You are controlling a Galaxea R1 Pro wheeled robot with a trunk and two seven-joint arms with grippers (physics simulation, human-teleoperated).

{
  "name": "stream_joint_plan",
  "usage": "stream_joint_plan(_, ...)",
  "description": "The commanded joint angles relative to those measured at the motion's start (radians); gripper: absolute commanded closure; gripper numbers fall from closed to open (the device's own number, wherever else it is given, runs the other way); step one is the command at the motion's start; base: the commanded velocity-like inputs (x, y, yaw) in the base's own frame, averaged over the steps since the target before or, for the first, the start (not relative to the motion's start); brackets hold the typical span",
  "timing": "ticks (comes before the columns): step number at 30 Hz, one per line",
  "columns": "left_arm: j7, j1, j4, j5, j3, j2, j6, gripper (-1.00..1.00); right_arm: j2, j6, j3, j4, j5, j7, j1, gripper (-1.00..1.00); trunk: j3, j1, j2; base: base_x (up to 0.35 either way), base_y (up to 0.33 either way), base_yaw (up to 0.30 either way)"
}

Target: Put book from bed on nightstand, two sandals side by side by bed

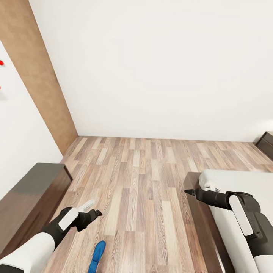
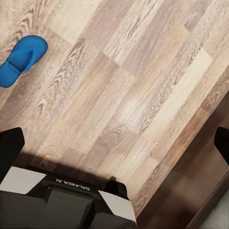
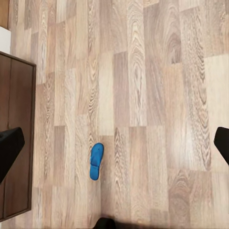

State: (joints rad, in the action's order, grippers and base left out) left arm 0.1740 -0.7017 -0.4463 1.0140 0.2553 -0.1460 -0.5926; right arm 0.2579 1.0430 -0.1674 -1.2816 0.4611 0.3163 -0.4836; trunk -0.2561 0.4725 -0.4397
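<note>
Wood floor (image 1: 144, 178) is lying bare between long dark bench (image 1: 26, 204) and bed (image 1: 242, 182); one blue sandal (image 1: 98, 256) is sitting near the left claw (image 1: 96, 213). Both claws, right (image 1: 188, 192) too, are hanging open, holding nothing.

1 blue sandal (image 1: 98, 256), 1 bed (image 1: 242, 182), 1 bench (image 1: 30, 197), 2 pincers: left (image 1: 99, 213), right (image 1: 186, 192).

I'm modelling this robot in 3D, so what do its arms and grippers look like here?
Both arms are black with glossy white shell panels: the left arm has a white forearm cover, the right arm a long white oval panel. The left gripper and right gripper are black, tapering to slim pointed fingers. In the left wrist view, a black housing carries small white lettering between white panels.
</note>
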Motion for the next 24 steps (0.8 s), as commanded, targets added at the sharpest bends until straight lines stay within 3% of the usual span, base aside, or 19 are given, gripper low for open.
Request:
stream_joint_plan(1, -0.008, -0.001, 0.000, 0.011, 0.007, -0.010, -0.005, -1.00, 0.000, 0.004, -0.001, 0.000, -0.009, 0.010, -0.001, -1.00, -0.007, 0.004, -0.009, 0.000, 0.000, 0.000)
stream_joint_plan(3, -0.024, -0.001, 0.003, 0.009, 0.008, -0.017, -0.007, -1.00, 0.000, 0.004, -0.001, 0.000, -0.009, 0.010, -0.001, -1.00, -0.016, 0.012, -0.023, 0.000, 0.000, 0.000)
stream_joint_plan(4, -0.061, -0.003, 0.011, 0.005, 0.009, -0.032, -0.011, -1.00, 0.001, 0.004, 0.000, 0.000, -0.009, 0.010, -0.001, -1.00, -0.021, 0.016, -0.030, 0.000, 0.000, 0.000)
stream_joint_plan(7, -0.075, -0.005, 0.014, 0.002, 0.010, -0.037, -0.012, -1.00, 0.000, 0.004, 0.001, 0.000, -0.010, 0.010, 0.000, -1.00, -0.035, 0.027, -0.051, 0.000, 0.000, 0.000)
stream_joint_plan(24, -0.090, -0.017, 0.021, -0.008, 0.019, -0.041, -0.012, -1.00, -0.001, 0.004, 0.013, 0.000, -0.010, 0.010, 0.002, -1.00, -0.116, 0.093, -0.170, 0.000, 0.000, 0.000)
